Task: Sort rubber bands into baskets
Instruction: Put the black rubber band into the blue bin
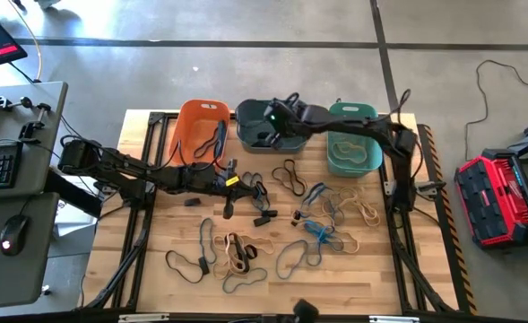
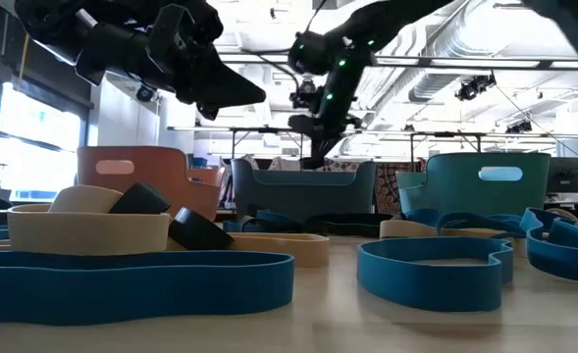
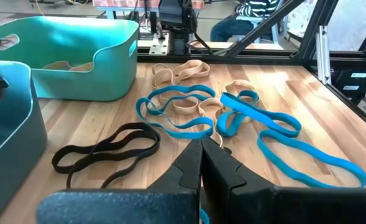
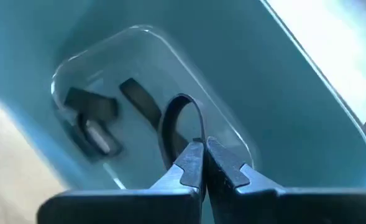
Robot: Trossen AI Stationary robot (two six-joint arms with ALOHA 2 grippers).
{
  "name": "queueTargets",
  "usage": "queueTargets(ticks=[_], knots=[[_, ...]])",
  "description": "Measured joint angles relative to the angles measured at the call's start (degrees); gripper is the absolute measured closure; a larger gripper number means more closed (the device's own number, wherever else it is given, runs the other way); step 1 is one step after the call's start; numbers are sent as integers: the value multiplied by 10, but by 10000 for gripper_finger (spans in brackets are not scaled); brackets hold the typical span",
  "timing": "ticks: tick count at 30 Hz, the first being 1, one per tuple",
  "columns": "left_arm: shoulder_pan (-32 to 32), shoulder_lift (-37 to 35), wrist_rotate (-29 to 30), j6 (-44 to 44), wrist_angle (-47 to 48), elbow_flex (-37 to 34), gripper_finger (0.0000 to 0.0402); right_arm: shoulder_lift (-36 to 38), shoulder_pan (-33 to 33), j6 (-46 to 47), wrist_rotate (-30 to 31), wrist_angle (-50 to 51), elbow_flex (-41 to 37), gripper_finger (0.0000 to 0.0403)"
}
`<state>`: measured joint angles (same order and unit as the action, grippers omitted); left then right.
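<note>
- Worktop: blue, tan and black rubber bands scattered across it.
- Baskets along the far edge: orange, slate, teal.
- Right tool: over the slate basket, pinching a black band.
- Left tool: mid-worktop, fingers together, empty.

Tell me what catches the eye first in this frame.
The scatter of blue, black and tan rubber bands across the wooden table, in front of three baskets at its far edge. The right gripper hangs in the middle slate basket, shut on a black band.
</note>
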<state>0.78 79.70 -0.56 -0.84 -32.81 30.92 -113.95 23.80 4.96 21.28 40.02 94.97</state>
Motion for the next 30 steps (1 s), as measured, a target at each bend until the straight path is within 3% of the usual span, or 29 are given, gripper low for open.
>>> queueTargets(ticks=[5, 10, 22, 30], knots=[[0, 0, 0, 0, 2, 0, 401, -69, 30, -5, -54, 46, 92, 403], [0, 0, 0, 0, 4, 0, 401, -127, 46, -5, -70, 82, 144, 403], [0, 0, 0, 1, 4, 0, 401, -166, 63, 6, -97, 88, 149, 397], [0, 0, 0, 1, 4, 0, 401, -166, 59, -5, -119, 96, 149, 345]])
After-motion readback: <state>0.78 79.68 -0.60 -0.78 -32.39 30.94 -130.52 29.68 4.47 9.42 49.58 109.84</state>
